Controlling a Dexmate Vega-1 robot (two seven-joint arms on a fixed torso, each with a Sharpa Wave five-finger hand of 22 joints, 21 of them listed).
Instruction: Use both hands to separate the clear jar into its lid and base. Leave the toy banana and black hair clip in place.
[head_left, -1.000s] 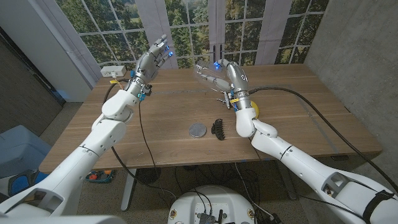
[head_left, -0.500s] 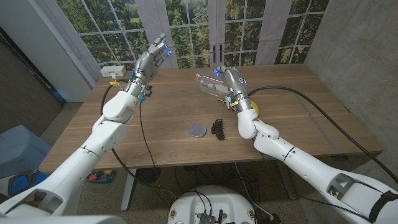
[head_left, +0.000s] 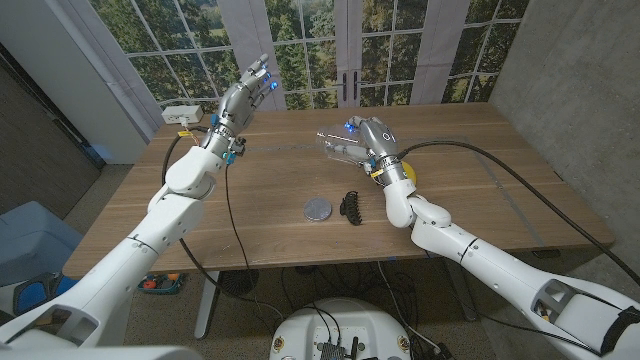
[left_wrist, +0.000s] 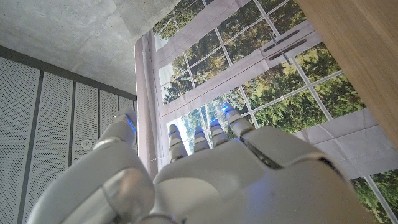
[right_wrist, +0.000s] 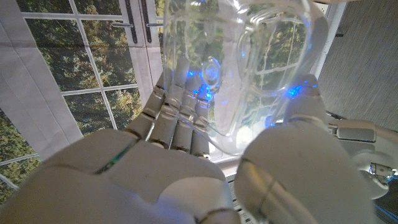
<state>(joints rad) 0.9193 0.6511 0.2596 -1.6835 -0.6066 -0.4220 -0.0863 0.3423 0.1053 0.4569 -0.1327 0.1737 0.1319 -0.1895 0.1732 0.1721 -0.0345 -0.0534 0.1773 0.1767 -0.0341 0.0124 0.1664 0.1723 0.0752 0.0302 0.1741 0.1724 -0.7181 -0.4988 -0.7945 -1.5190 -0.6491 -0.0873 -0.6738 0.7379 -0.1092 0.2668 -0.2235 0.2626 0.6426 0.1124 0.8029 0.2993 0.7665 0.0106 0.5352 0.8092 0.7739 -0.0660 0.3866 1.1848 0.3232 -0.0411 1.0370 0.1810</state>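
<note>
Overhead, right hand (head_left: 368, 136) grips jar base (head_left: 335, 146); lid (head_left: 317, 208) on table (head_left: 270, 200).

A white box (head_left: 181, 115) with cables sits at the wooden table's (head_left: 270, 190) far left corner

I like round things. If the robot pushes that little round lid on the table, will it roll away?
Probably not. The lid lies flat on the table, so a push would likely make it slide rather than roll. It looks thin and small, so it is probably light and would move easily. It might bump the black hair clip lying close beside it.
</note>
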